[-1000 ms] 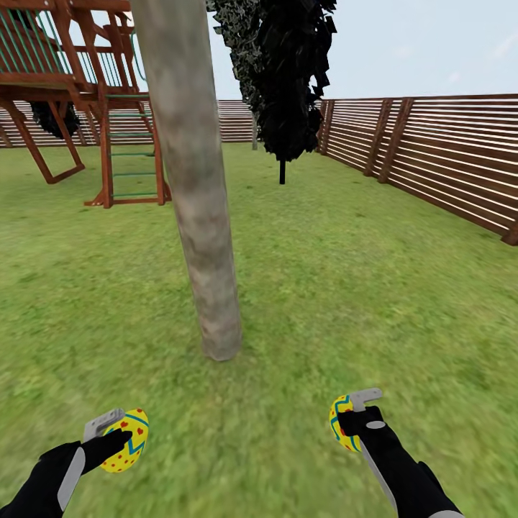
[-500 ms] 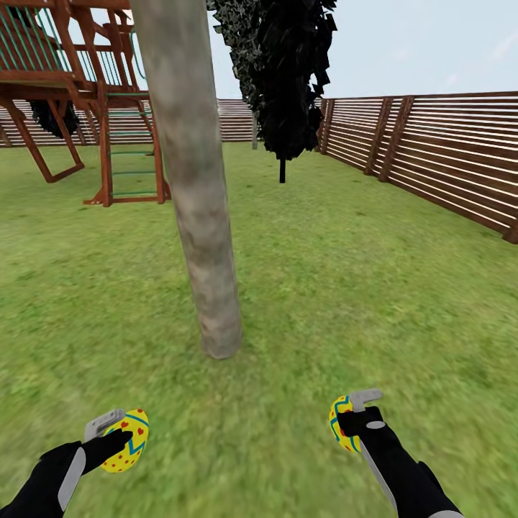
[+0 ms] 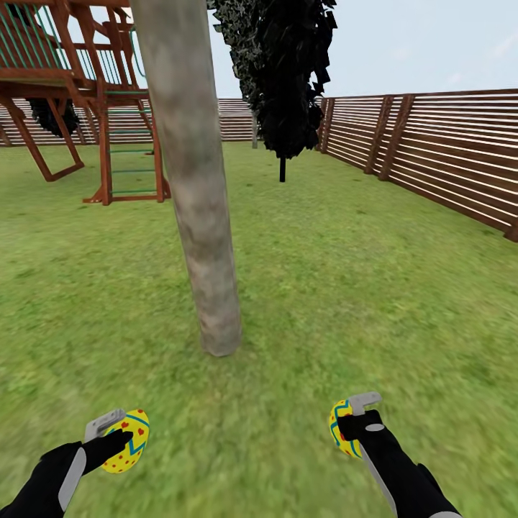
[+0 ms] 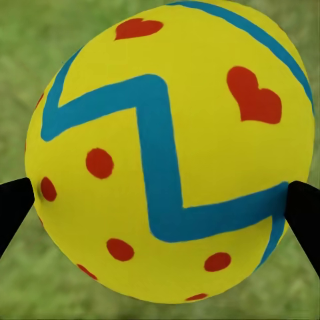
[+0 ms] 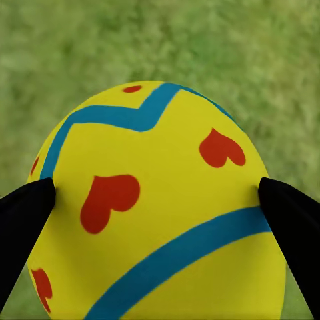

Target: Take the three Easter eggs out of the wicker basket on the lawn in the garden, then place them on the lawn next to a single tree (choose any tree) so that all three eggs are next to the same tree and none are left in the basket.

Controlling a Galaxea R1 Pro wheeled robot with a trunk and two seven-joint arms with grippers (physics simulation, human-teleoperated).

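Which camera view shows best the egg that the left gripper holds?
The left wrist view: the egg shows large between the two fingers, with its teal zigzag and red marks clear. In the head view this egg is small, partly behind the left gripper. The right wrist view shows the other egg.

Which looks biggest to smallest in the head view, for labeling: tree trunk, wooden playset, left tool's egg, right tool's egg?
1. tree trunk, nearer the camera
2. wooden playset, partly cropped and farther off
3. left tool's egg and right tool's egg: alike, unranked
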